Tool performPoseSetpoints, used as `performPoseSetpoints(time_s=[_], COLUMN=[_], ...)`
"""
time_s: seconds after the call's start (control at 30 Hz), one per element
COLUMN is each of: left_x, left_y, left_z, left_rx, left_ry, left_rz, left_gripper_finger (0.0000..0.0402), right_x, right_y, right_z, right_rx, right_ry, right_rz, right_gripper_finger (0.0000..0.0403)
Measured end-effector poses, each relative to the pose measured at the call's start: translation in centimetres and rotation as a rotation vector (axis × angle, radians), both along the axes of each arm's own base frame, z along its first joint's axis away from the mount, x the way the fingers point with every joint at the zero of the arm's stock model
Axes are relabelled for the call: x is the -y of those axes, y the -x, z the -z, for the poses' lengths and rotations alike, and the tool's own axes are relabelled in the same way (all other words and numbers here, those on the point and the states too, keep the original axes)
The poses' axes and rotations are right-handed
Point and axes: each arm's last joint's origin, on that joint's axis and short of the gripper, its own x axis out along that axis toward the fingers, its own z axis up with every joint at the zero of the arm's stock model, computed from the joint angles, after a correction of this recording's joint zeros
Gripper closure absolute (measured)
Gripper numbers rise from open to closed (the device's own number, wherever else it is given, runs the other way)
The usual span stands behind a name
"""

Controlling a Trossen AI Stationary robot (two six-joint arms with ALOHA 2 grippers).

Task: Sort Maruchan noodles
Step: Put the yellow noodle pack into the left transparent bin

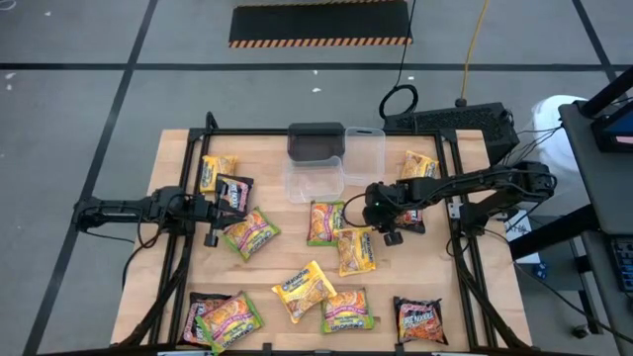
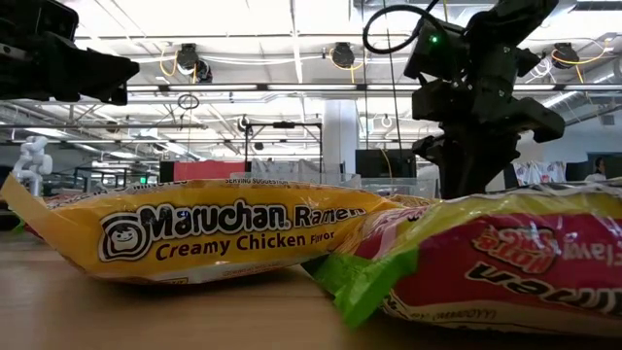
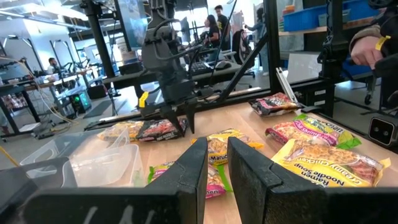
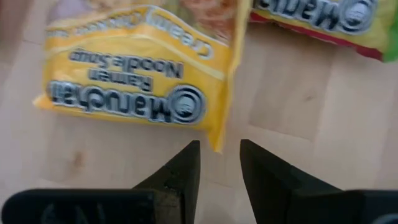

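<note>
Several Maruchan noodle packets lie flat across the wooden table: yellow ones, green-edged ones and dark ones. My right gripper hangs open, slanting down over the bare wood beside the corner of a yellow packet, which is also in the high view; nothing is between its fingers. My left gripper waits level at the table's left side, open by a narrow gap, nothing between its fingers.
Two clear plastic tubs and a dark box stand at the far middle. A black frame rims the table. Close to the low camera lie a yellow packet and a green-edged one. People are in the room beyond.
</note>
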Motion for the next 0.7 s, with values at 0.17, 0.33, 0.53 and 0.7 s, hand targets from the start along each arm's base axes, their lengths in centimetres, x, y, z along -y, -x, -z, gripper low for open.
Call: performPoseSetpoints(time_s=[0.17,0.33,0.53,0.7], left_x=[0.0,0.0,0.0,0.0], left_y=[0.0,0.0,0.0,0.0], left_z=[0.0,0.0,0.01,0.0], left_rx=[0.0,0.0,0.0,0.0], left_ry=[0.0,0.0,0.0,0.0], left_rz=[0.0,0.0,0.0,0.0], left_gripper_finger=[0.0332,0.0332,0.0332,0.0332], right_x=[-0.02,0.01,0.01,0.02], right_y=[-0.02,-0.31,-0.32,-0.41], right_z=[0.0,-0.13,-0.12,0.32], right_rx=[0.002,0.035,0.035,0.014], right_ry=[-0.002,0.001,0.001,-0.001], right_rz=[-0.002,-0.002,-0.002,-0.001], right_gripper_finger=[0.0296,0.0296,0.0296,0.0296])
